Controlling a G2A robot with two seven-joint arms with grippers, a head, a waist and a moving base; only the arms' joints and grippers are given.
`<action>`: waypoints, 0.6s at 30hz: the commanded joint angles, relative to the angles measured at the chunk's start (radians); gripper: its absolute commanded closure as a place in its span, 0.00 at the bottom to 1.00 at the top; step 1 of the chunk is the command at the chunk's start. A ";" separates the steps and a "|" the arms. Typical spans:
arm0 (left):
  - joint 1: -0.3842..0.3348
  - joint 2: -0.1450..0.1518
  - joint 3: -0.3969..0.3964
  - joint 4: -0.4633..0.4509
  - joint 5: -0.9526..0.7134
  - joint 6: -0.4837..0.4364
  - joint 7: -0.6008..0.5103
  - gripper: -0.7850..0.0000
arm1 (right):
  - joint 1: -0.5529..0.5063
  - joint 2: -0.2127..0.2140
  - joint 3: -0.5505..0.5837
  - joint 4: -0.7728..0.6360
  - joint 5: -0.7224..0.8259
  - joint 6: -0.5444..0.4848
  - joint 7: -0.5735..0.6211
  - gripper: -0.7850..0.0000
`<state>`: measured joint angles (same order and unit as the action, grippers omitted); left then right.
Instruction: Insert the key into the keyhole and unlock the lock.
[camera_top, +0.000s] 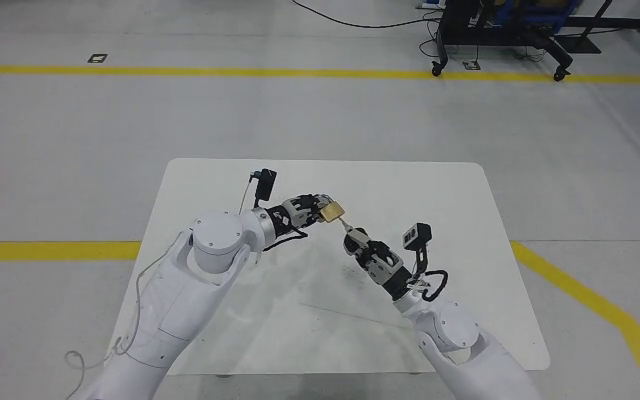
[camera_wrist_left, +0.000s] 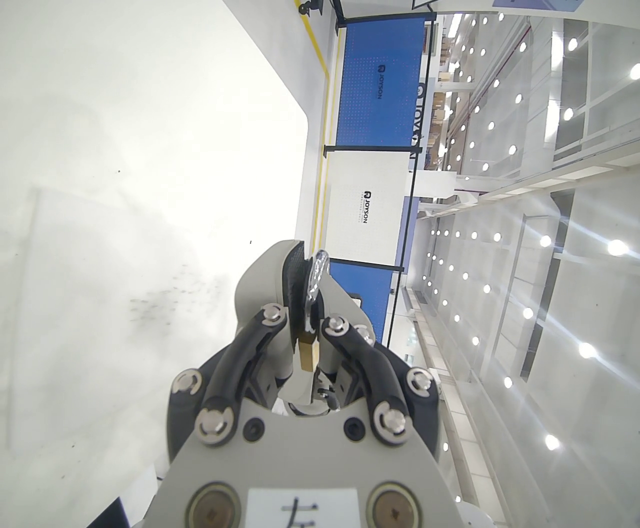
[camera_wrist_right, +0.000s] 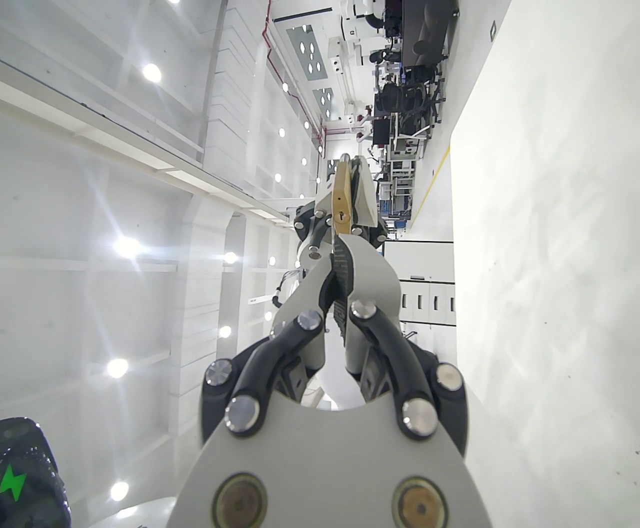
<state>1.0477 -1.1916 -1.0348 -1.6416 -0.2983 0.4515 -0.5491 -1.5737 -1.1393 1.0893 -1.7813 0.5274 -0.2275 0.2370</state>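
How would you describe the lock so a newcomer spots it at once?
Look at the white table, near its middle, where the two arms meet above it. The lock is the small block held in the left gripper. It is the only brass-yellow thing there; the key in the right gripper facing it is thin and silvery.
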 joint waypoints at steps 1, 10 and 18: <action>0.002 0.000 -0.001 -0.002 0.003 0.000 0.000 1.00 | 0.002 -0.002 -0.004 0.001 -0.005 0.008 -0.004 1.00; 0.008 0.000 -0.007 -0.010 0.015 0.003 0.003 1.00 | 0.008 -0.013 0.001 -0.005 0.003 0.016 -0.031 1.00; 0.013 -0.001 -0.004 -0.018 0.027 0.009 0.009 1.00 | 0.008 -0.021 -0.002 -0.013 -0.027 0.034 -0.064 1.00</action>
<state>1.0604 -1.1926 -1.0390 -1.6591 -0.2714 0.4598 -0.5404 -1.5672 -1.1590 1.0893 -1.7928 0.5069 -0.1971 0.1766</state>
